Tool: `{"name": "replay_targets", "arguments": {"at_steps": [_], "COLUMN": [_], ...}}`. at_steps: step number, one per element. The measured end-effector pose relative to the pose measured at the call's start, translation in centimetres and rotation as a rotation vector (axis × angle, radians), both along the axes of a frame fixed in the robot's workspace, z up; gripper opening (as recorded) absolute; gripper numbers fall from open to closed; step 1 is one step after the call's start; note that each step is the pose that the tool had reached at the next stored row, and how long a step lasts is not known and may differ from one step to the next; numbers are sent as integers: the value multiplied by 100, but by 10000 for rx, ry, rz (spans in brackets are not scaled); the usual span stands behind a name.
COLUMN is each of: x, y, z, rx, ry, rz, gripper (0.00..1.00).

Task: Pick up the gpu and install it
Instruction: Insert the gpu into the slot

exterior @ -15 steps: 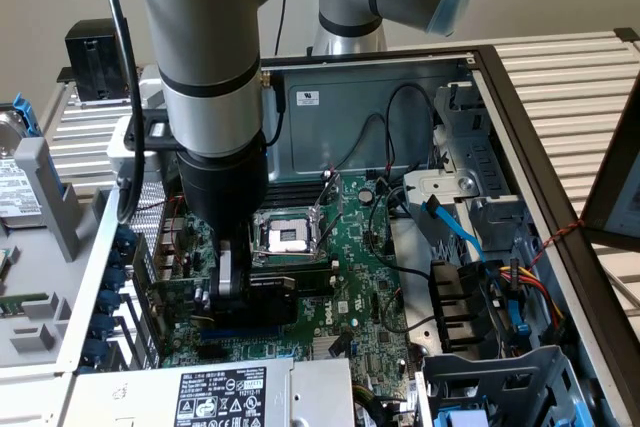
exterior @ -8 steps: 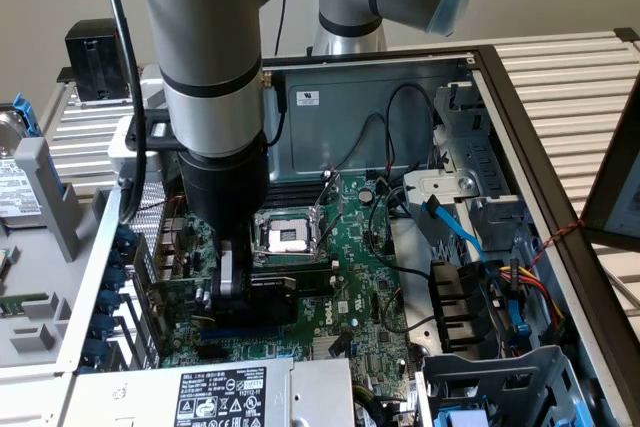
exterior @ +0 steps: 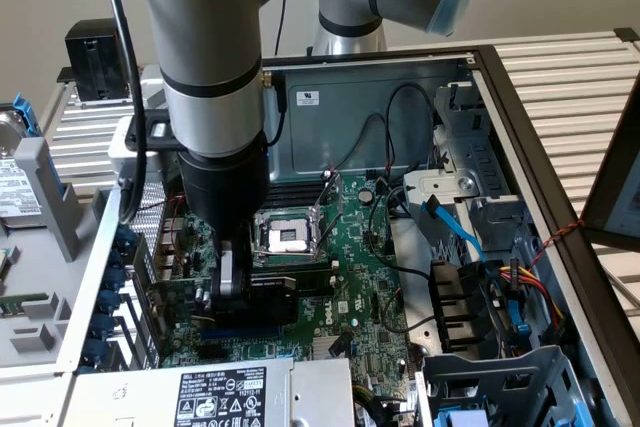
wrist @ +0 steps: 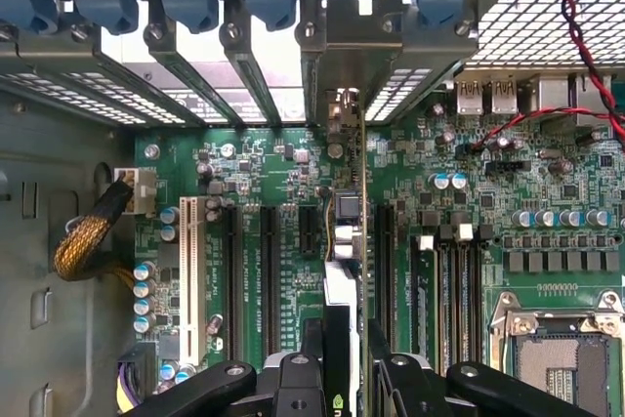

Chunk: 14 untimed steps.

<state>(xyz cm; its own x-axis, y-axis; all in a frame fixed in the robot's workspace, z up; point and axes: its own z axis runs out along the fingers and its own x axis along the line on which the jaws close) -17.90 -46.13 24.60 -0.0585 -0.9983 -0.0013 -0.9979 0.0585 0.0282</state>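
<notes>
One gpu [wrist: 342, 271] upright over one motherboard [wrist: 264, 158], jaws clamped on its edge.

Arm lowered into open case [exterior: 520, 107], gripper [exterior: 228, 282] closed on gpu [exterior: 270, 285], over motherboard [exterior: 350, 277], beside CPU socket [exterior: 285, 235]

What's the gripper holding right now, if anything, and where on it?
The gripper holds the gpu edge-on, its fingers clamped on the card's upper edge, with the bracket end toward the rear slots of the case.
</notes>
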Motion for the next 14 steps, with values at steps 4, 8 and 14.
{"name": "replay_targets", "arguments": {"at_steps": [4,8,14], "x": [-2,-2,-2], "y": [-1,-1,-1], "z": [0,-4,-11], "rx": [-1,-1,0], "ry": [1,1,1], "rz": [18,25,33], "gripper": [27,27,27]}}
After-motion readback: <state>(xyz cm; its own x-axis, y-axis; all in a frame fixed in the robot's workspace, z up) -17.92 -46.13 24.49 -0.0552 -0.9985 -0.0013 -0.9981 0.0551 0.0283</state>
